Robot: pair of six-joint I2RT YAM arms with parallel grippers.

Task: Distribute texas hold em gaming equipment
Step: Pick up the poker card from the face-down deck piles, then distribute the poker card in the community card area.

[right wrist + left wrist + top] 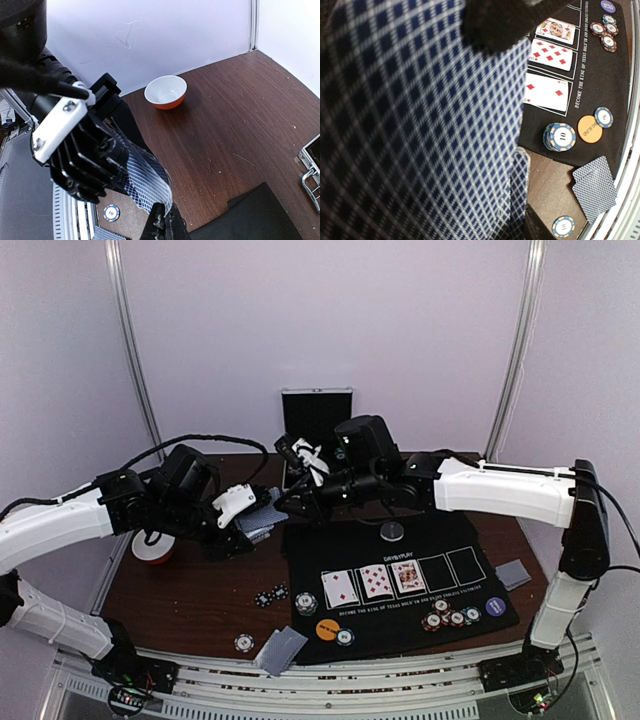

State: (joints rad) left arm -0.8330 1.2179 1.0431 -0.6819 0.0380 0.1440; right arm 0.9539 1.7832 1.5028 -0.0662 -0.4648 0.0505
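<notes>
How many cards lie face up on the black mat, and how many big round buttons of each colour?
Face-up cards: 3
Orange button disc: 1
Purple button disc: 1
Silver-grey button disc: 1
Total: 6

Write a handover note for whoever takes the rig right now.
Left gripper: shut on deck, held over the table.
Right gripper: shut, pinching a card at the deck.
Done: three cards face up on mat; face-down cards at near edge and at right; chips, orange button out.
Left: two mat slots empty; place the pinched card, likely next.
</notes>
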